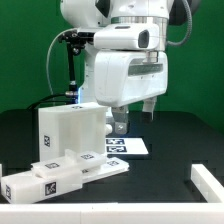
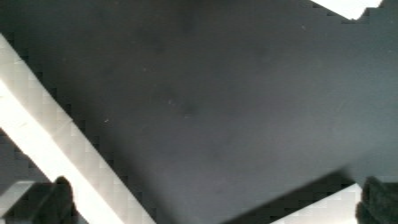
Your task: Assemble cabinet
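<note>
The claw (image 1: 134,116) is wide open, pointing down, and there's nothing between its jaws. On the wrist view the claw (image 2: 214,200) shows as two dark fingertips (image 2: 48,200) set far apart at the frame's edge. Between them is mostly bare black table (image 2: 214,110). A white strip (image 2: 36,130) cuts diagonally across that view, and a white corner (image 2: 365,8) pokes in at the far side. I cannot tell what either of them belongs to.

On the exterior view, the claw hangs off the bulky white arm (image 1: 125,65), low over the table (image 1: 175,150). The marker board (image 1: 128,146) lies flat on the table behind it, its tags facing up. How high the fingers stand above the board's level I cannot tell.

The cabinet (image 1: 68,130) sits in loose pieces toward the exterior view's left of the claw, none of them in its grasp. Nearest is a tall block (image 1: 70,125), upright, just beside the claw on that side and close to the marker board's edge. In front of the block lie flat trays (image 1: 90,165), resting on the table with tags showing on top. A long low piece (image 1: 40,186) sits at the near left corner, touching or just beside the trays.

Well apart, at the exterior view's right edge, a white bar (image 1: 208,181) lies on the table.
</note>
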Action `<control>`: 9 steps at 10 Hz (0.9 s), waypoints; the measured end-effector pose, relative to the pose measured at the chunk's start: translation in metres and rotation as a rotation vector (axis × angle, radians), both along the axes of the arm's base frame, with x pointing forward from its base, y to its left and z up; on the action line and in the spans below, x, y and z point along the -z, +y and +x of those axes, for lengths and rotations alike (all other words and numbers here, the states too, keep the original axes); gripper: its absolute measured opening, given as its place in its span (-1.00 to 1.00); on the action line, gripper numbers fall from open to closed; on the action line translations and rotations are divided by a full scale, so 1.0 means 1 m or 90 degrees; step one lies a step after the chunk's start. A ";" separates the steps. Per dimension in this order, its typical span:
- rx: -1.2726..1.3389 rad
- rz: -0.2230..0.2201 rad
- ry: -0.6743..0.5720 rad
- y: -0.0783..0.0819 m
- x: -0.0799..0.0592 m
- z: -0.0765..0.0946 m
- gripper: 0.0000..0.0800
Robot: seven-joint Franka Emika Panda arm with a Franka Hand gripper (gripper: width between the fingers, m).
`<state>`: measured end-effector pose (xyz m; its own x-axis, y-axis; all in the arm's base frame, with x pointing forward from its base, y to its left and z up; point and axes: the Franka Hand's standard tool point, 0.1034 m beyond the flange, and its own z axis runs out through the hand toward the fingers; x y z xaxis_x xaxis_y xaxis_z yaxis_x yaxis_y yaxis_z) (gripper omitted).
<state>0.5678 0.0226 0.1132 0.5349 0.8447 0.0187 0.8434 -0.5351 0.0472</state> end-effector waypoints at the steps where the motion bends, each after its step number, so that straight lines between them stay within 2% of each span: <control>1: 0.000 0.000 0.000 0.000 0.000 0.000 0.99; 5: 0.012 0.004 0.001 -0.004 0.000 0.000 0.99; 7: 0.128 0.019 0.013 -0.039 0.001 -0.002 0.99; 9: 0.141 0.014 0.039 -0.059 0.003 0.002 0.99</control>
<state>0.5699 -0.0368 0.1107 0.7083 0.7059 -0.0028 0.7058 -0.7083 -0.0137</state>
